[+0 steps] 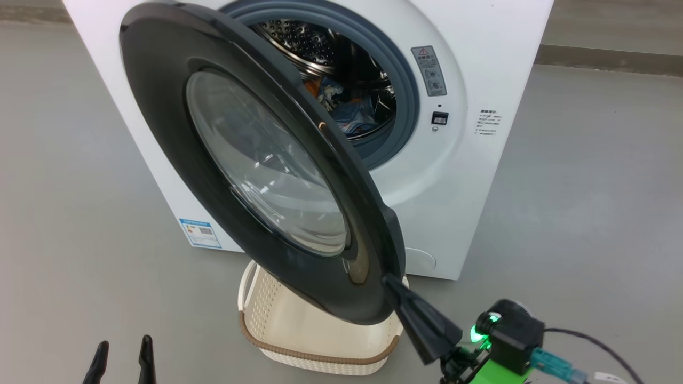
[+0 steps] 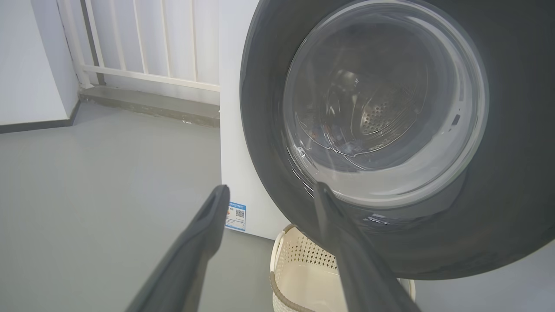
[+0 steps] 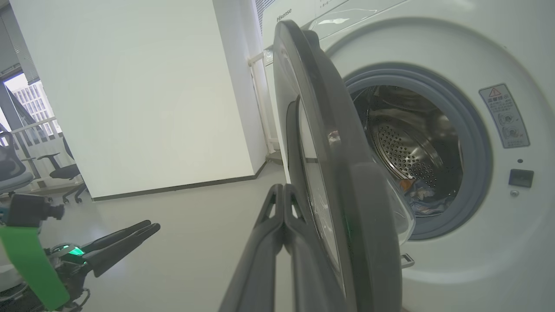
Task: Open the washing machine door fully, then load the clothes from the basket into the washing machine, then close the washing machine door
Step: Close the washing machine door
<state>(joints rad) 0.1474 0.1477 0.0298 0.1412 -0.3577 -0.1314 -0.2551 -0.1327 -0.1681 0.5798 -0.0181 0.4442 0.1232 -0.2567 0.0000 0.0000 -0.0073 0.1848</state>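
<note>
Washer (image 1: 480, 80): white front-loader, stood on a grey floor (image 1: 587, 213). The grey gasket (image 1: 406, 101) and perforated steel drum (image 1: 304, 40) are exposed. A blue label (image 1: 200, 233) is fixed at the lower left corner of the front, and a warning sticker (image 1: 428, 70) to the right of the opening.

Door (image 1: 261, 160): black rim, bulging glass. It is hinged on the left in the head view and stands part-way open, swung out over the basket.

Clothes (image 1: 347, 109): light blue fabric with orange patches, seen lying low inside the drum.

Basket (image 1: 315, 353): cream, perforated, brown rim. It is set on the floor just before the washer and partly covered by the door's lower edge.

Right gripper (image 1: 388, 280): jaws pressed together, tip to tip. The tips are placed at the outer face of the door's lower rim; whether they touch it cannot be told.

Left gripper (image 1: 124, 344): jaws spread wide. It is held low at the lower left of the head view, apart from door and basket.
</note>
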